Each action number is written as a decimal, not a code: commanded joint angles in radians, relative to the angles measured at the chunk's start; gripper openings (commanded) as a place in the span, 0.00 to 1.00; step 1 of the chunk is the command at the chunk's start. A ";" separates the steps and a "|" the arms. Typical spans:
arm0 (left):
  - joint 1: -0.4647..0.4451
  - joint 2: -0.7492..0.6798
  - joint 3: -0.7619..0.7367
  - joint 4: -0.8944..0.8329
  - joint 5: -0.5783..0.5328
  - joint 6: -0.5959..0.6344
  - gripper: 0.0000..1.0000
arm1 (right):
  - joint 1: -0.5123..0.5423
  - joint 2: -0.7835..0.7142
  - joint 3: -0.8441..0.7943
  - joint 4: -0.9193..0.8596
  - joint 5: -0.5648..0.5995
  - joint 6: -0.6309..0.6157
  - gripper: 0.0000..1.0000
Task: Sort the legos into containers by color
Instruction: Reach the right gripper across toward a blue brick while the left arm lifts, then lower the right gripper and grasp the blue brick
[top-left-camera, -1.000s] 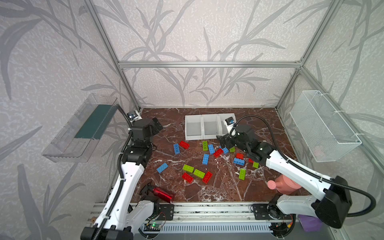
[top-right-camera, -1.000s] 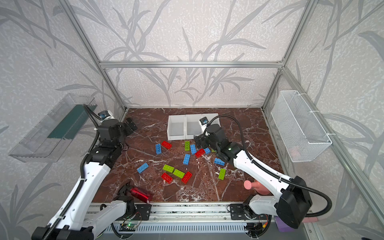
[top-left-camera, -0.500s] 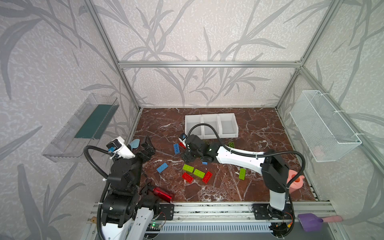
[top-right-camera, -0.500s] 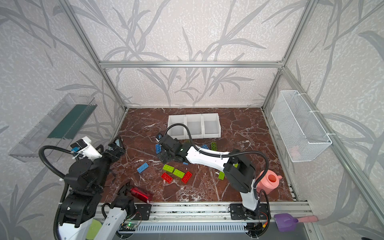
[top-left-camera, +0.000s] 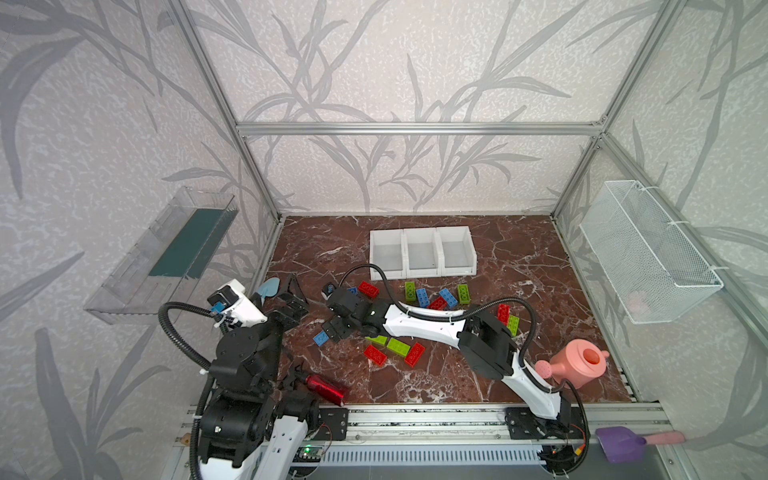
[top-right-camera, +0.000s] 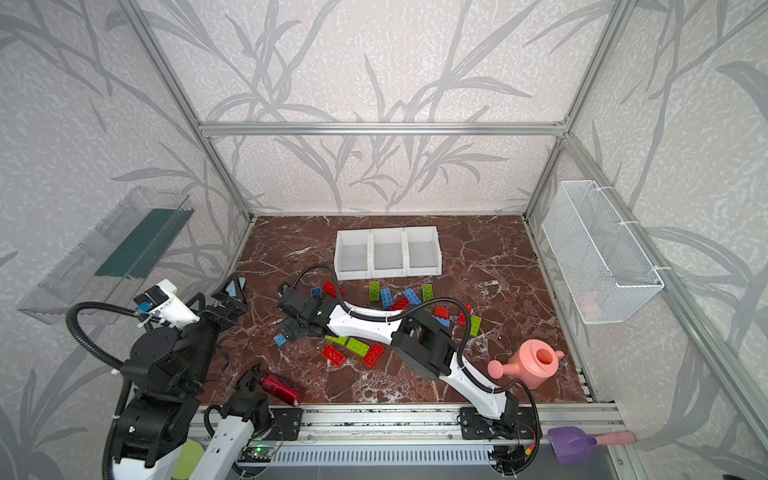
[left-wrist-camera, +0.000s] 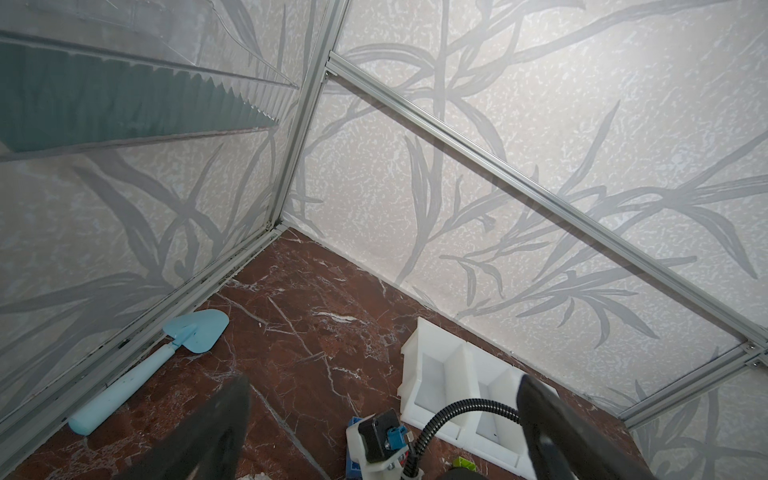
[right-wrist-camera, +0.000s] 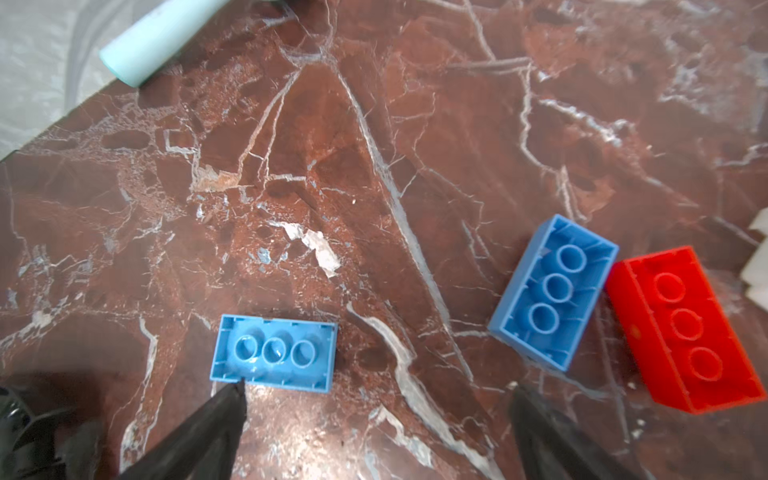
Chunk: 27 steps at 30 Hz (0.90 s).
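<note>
Far left in a top view, my left gripper (top-left-camera: 296, 296) hangs above the marble floor (top-left-camera: 519, 257), jaws spread wide and holding nothing. Next along, left of centre, the right gripper (right-wrist-camera: 376, 388) sits low over the floor, likewise released and empty. A blue brick (right-wrist-camera: 272, 353) lies hollow side up just beside one fingertip (right-wrist-camera: 224, 411), not between the jaws, so I judge I must shift over it before closing. Past it in the right wrist view, a second blue brick (right-wrist-camera: 552, 291) and a red brick (right-wrist-camera: 685, 328) lie close side by side, also upturned. All look like hard, light, slick moulded plastic: stiff enough to pinch firmly, but likely to skate on polished stone if nudged. I'd take each across its narrow width, pads on the long flat walls. The other legos (top-left-camera: 397, 347) are strewn across mid-frame in both top views, below the three white bins (top-left-camera: 422, 272), which are all empty.
</note>
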 joint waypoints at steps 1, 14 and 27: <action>-0.003 0.020 -0.009 0.000 -0.008 -0.013 0.99 | 0.021 0.081 0.133 -0.094 -0.013 0.027 0.99; -0.007 0.029 -0.014 0.000 0.004 -0.013 0.99 | 0.074 0.242 0.339 -0.226 0.027 0.065 0.99; -0.006 0.034 -0.016 0.000 0.001 -0.015 0.99 | 0.085 0.271 0.351 -0.233 0.080 0.034 0.84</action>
